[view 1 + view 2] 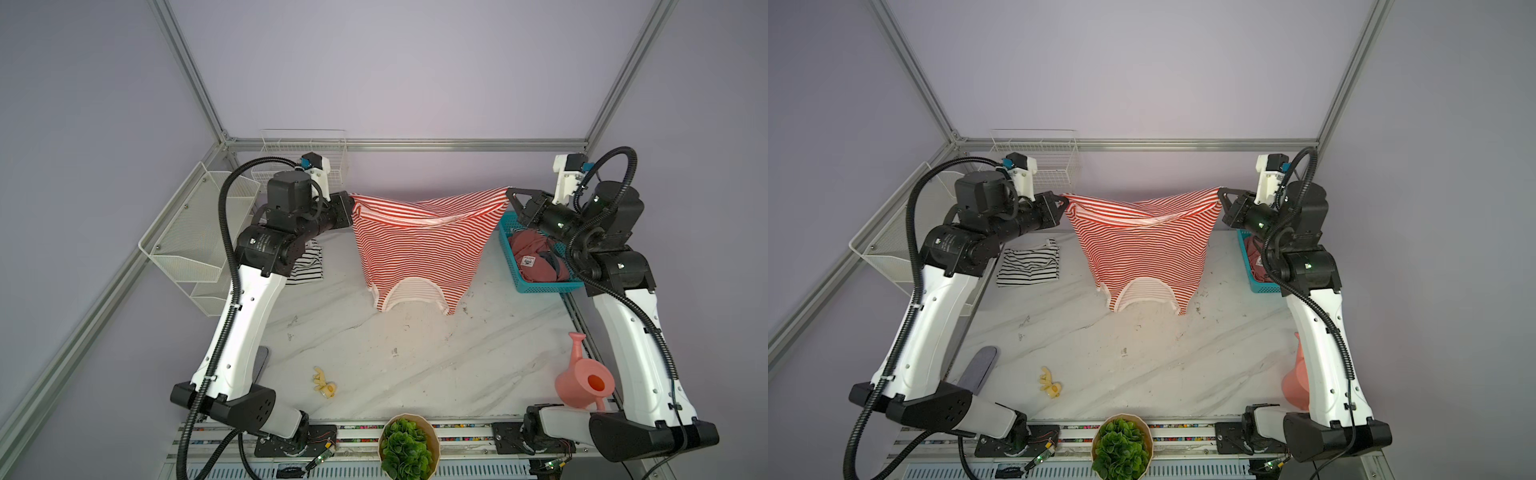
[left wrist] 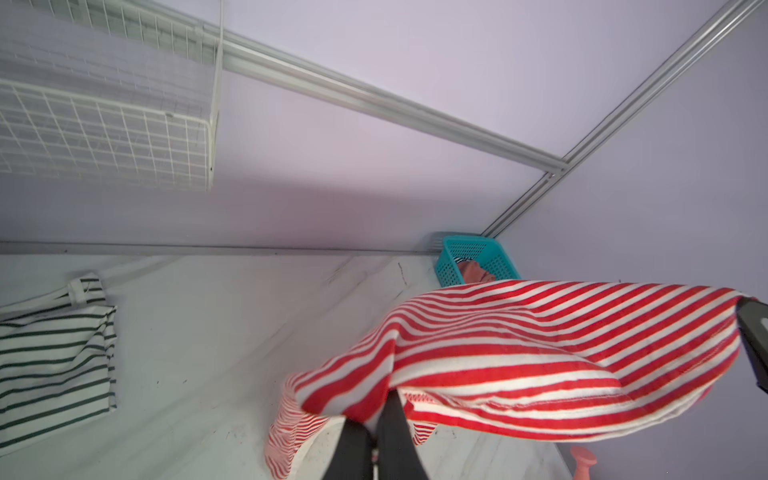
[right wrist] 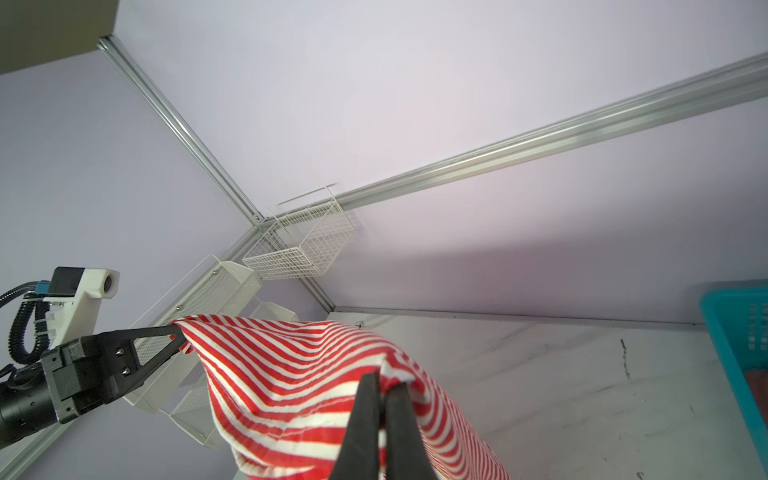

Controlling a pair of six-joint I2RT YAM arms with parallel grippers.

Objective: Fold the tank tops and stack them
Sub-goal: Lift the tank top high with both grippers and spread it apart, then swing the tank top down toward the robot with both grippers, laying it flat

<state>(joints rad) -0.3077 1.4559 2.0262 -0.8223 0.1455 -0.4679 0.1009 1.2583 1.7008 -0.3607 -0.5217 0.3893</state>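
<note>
The red-and-white striped tank top (image 1: 419, 249) (image 1: 1144, 249) hangs upside down above the table's back half, stretched between both grippers, its white-trimmed neck hole lowest, near the marble. My left gripper (image 1: 352, 199) (image 1: 1064, 198) is shut on one hem corner (image 2: 388, 388). My right gripper (image 1: 509, 192) (image 1: 1221, 192) is shut on the other hem corner (image 3: 384, 380). The black-and-white striped tank top (image 1: 1027, 264) (image 2: 54, 357) lies folded on the table at the back left, partly hidden by the left arm in a top view (image 1: 306, 266).
A teal basket (image 1: 536, 284) at the back right holds a plain dusty-red garment (image 1: 532, 257). White wire racks (image 1: 195, 241) line the left and back edges. A pink watering can (image 1: 584, 374), a yellow toy (image 1: 324, 384) and a potted plant (image 1: 407, 446) sit toward the front.
</note>
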